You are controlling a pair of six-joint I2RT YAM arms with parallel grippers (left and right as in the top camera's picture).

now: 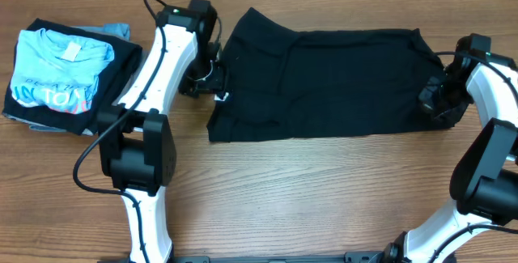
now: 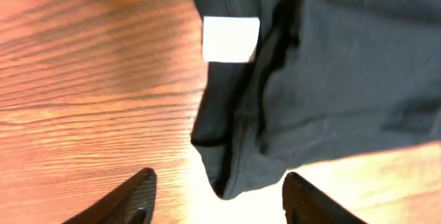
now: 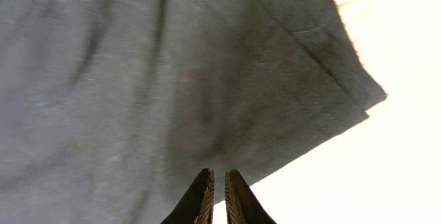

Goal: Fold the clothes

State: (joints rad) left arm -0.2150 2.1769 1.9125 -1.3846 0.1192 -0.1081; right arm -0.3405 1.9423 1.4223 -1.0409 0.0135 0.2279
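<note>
The black T-shirt (image 1: 324, 81) lies folded into a wide band across the middle of the wooden table. My left gripper (image 1: 212, 81) sits at its left edge and stands open. In the left wrist view a folded corner of the shirt (image 2: 324, 79) points into the gap between the spread fingers (image 2: 141, 193) without being pinched. A white label (image 2: 231, 39) shows on the fabric. At the shirt's right end is my right gripper (image 1: 430, 101). Its fingers (image 3: 203, 196) are nearly together over the cloth (image 3: 138, 79), with only a thin slit and no fabric in it.
A pile of folded clothes stands at the far left: a light blue T-shirt (image 1: 57, 73) with lettering on top, a grey garment (image 1: 119, 30) behind. Bare wood (image 1: 307, 190) runs along the front of the table between the two arm bases.
</note>
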